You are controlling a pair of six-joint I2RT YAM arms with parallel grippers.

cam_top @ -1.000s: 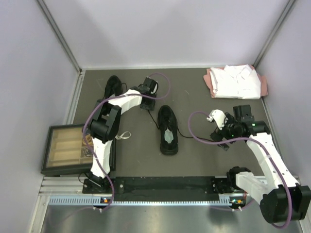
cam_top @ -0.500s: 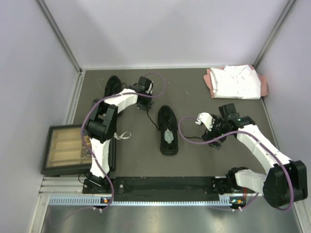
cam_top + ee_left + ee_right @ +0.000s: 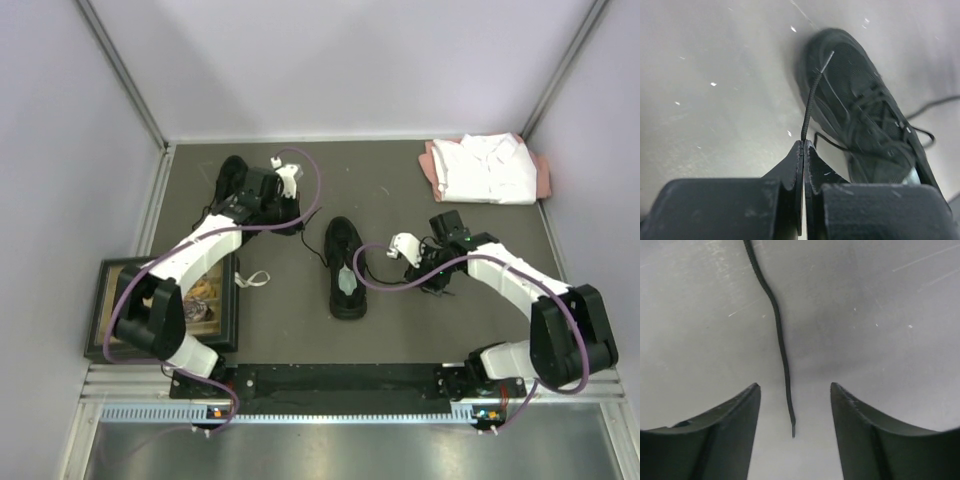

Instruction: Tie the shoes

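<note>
Matt black woven-cloth shoe, braided lace, on scuffed, faintly glossy tabletop

Both arms are the same build. The left arm and right arm have smooth white shell links joined by rounded black joint housings, with the largest at and. A glossy purple cable runs along the outside of the left arm, and a matching one runs along the right. We also note a small white block on the right wrist. Both bases are black and bolted to a black rail.

The left gripper has matte black, blocky fingers with stepped shoulders. The right gripper has dark fingers with curved inner faces and finely ridged edges.
</note>
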